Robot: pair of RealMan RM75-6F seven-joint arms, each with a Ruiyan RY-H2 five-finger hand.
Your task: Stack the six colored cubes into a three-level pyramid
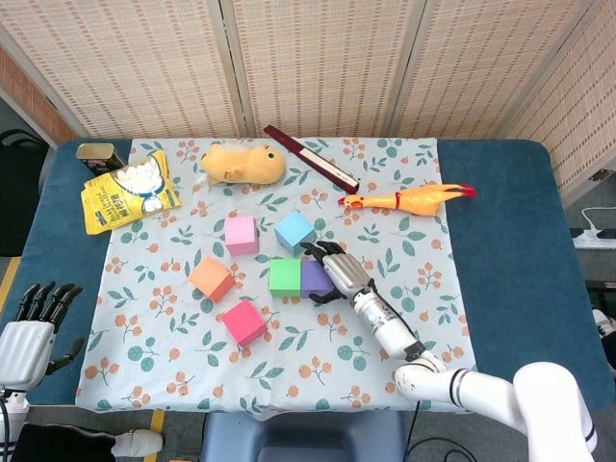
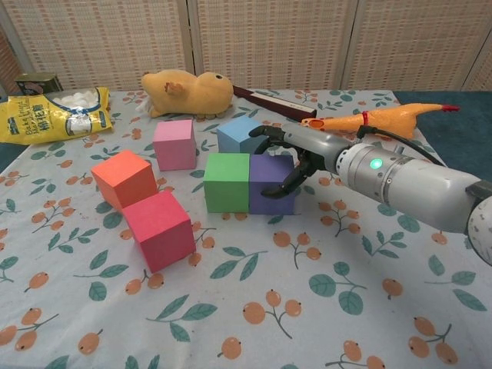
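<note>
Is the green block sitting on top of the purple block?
No, the green block sits beside the purple block, both on the tablecloth.

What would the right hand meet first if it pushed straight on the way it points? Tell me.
The right hand already wraps the purple cube. Pushing on leftward, it would likely drive that cube into the green cube, which appears flush against it.

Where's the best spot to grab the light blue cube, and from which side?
Take the light blue cube from above, fingers on its left and back faces' opposite pair. Its top is bare, but the purple cube and right hand crowd its front, so a low frontal approach looks blocked.
</note>
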